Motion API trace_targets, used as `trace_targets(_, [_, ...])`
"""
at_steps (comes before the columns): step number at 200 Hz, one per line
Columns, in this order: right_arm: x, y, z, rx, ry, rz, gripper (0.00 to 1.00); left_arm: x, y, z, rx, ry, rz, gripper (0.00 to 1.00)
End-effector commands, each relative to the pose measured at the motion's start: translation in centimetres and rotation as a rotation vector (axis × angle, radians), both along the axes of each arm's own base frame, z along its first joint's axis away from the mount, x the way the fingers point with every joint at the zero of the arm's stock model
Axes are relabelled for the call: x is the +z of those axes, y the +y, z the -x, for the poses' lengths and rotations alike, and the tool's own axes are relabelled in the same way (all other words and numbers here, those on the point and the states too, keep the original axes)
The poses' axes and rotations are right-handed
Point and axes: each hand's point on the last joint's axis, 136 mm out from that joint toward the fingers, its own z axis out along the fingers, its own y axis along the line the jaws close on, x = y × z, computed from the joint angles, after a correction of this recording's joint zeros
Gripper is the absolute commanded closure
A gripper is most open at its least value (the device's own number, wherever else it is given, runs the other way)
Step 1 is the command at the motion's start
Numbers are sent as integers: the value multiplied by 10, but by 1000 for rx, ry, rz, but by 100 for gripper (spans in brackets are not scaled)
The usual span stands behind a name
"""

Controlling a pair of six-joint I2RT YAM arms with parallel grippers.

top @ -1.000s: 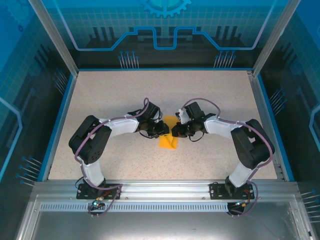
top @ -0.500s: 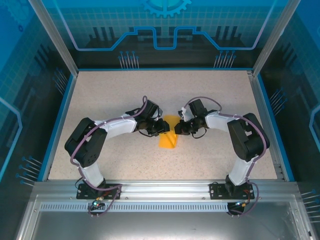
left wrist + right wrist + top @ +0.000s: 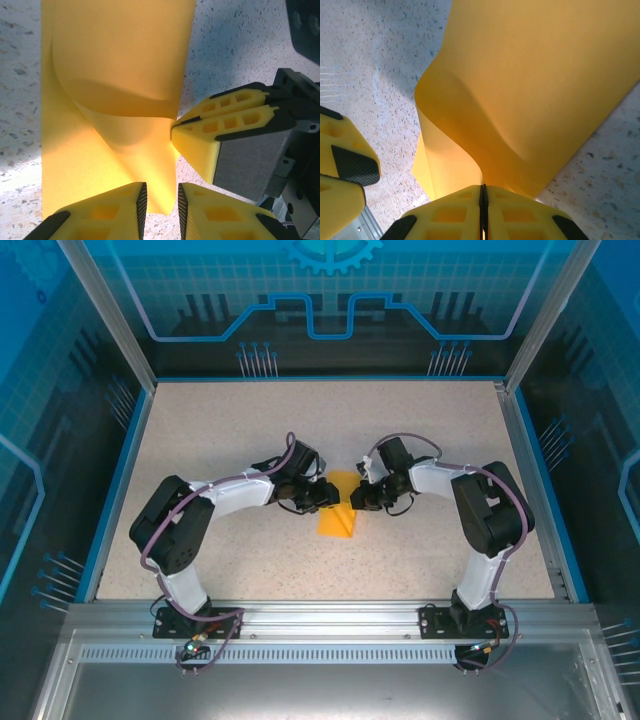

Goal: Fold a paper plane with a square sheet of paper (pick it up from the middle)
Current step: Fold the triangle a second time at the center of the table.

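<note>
- Orange-yellow sheet of paper (image 3: 338, 522) at the middle of the speckled table (image 3: 220, 430): lies partly flat on the table top, with the two arms meeting over it.
- Same sheet of paper (image 3: 115, 75) in the left wrist view: keeps one layer flat on the table and lifts another off the table in a soft, rounded hump.
- Left gripper (image 3: 327, 498), just left of the table's middle: stands slightly apart, with a thin gap between the pads, and clamps nothing.
- Left gripper (image 3: 160, 200) in its own camera: shows the sheet's lower tip lying across that gap, with bare table beyond the tip.
- Right gripper (image 3: 353, 500), just right of the table's middle: closes tight on the sheet's edge.
- Right gripper (image 3: 483, 200) in its own camera: presses pad against pad, with the sheet of paper (image 3: 535, 90) curving up out of the seam and away over the table.
- Right gripper (image 3: 176, 129) from the left wrist: pinches the right edge of the raised layer, just above the table.
- Left gripper (image 3: 342, 167) from the right wrist: sits close beside the sheet, low over the table.
</note>
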Motion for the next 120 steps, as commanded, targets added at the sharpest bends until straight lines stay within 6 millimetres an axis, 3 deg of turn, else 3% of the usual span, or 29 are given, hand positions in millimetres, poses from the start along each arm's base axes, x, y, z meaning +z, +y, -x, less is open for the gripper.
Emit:
trace_targets(1, [-3,-7,-2,2,8,45,90,2,-6,5,-38,2,5,73])
trace_targets(120, [-9,-1,-2,34,14,53,89,-3,-8,8,-55,13,-9,75])
